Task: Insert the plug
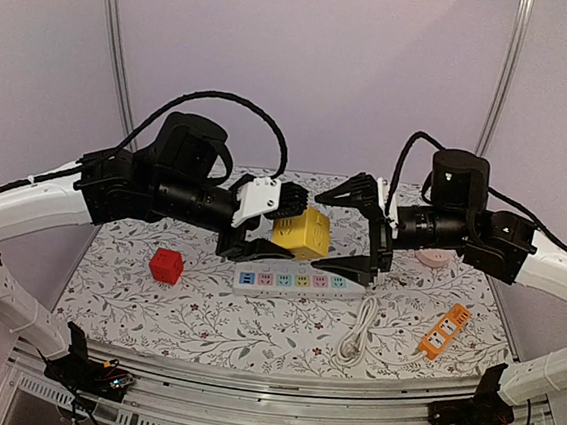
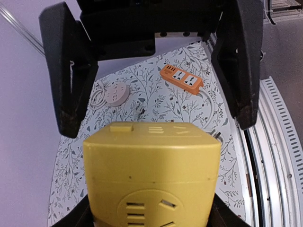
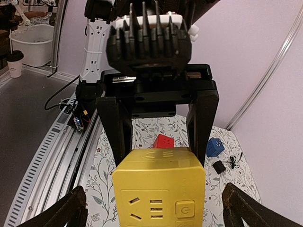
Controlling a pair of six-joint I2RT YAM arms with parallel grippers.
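Note:
The plug is a yellow cube adapter (image 1: 302, 232) held in the air above the white power strip (image 1: 302, 282). My left gripper (image 1: 280, 226) is shut on it, one finger above and one below. In the left wrist view the cube (image 2: 151, 165) fills the bottom of the frame between my own fingers. My right gripper (image 1: 334, 231) faces it from the right, open wide, its fingers standing above and below the cube's right side without touching. The right wrist view shows the cube (image 3: 158, 187) between my spread fingers (image 3: 66, 213).
An orange power strip (image 1: 445, 331) lies at the front right, with a coiled white cable (image 1: 357, 340) beside it. A red cube (image 1: 166, 265) sits on the left, a pink round thing (image 1: 435, 257) at the back right. A blue cube (image 3: 214, 147) and a black adapter (image 3: 218, 167) lie farther back.

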